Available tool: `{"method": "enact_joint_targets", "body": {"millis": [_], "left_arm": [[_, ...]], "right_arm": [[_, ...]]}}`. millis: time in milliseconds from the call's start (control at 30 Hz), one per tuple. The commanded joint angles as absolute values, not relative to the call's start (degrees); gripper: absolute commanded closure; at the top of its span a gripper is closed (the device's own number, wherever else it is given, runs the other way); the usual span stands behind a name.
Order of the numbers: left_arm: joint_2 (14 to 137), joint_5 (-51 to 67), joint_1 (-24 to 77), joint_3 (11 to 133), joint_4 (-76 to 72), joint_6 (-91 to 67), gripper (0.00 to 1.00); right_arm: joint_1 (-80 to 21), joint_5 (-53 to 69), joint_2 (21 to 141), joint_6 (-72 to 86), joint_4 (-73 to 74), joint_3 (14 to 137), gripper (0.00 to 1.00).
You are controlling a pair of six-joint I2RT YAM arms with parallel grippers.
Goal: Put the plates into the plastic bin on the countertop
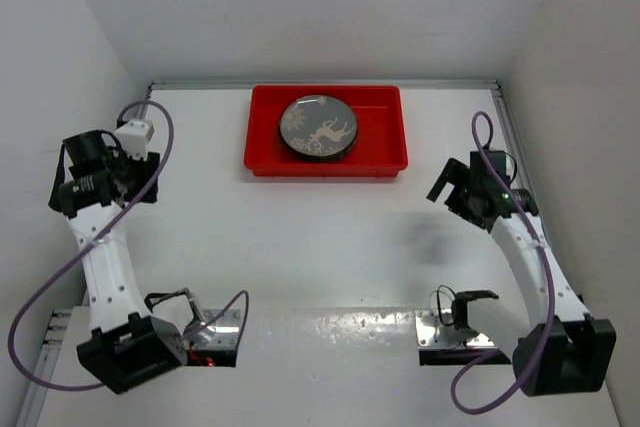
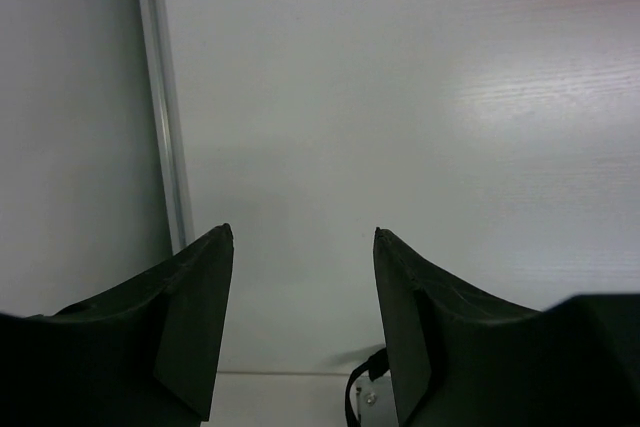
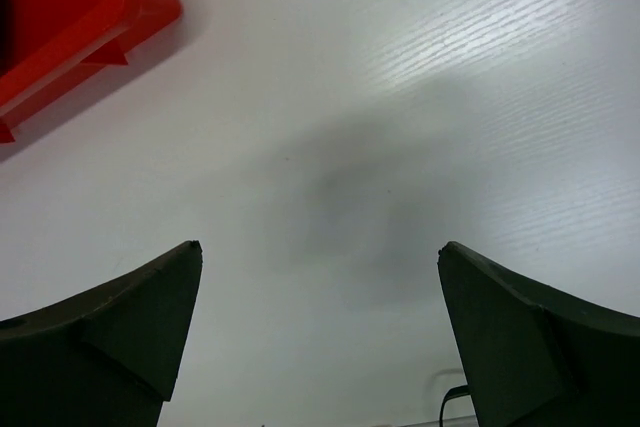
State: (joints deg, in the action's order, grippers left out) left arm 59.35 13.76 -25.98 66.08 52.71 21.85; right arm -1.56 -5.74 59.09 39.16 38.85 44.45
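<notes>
Most of the free room is the middle of the countertop (image 1: pixel 320 247). Bare white surface runs from the near wall of the red plastic bin (image 1: pixel 385 169) down to the arm bases at the near edge. The bin sits centred at the far edge, and its low walls are the only lip to get over. Inside, the deer plate (image 1: pixel 319 128) fills the middle, with red floor showing at both ends.

The tight spot is the left edge. The left gripper (image 2: pixel 303 237) hangs there, jaws apart on nothing, close to the metal rail (image 2: pixel 165 97) and the white side panel (image 1: pixel 60 67). The right gripper (image 3: pixel 320 247) is spread wide over bare surface near the bin's near-right corner. Purple cables (image 1: pixel 60 277) loop out beside both arms.
</notes>
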Motion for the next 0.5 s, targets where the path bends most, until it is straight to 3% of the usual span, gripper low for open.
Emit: {"method": "enact_joint_targets", "body": {"millis": [0, 233, 467], "left_arm": [[55.29, 9.5, -26.1, 62.94, 54.49, 24.26, 0.4], [48.7, 6.77, -26.1, 57.57, 55.01, 24.79, 0.36], [47.37, 4.75, -26.1, 56.34, 54.49, 25.31, 0.22]], "right_arm": [[-1.32, -5.01, 54.5, 39.29, 37.7, 42.81, 0.01], [-1.49, -3.08, 47.99, 38.41, 38.23, 37.09, 0.01], [-1.4, -0.35, 41.05, 38.23, 32.8, 31.47, 0.01]]}}
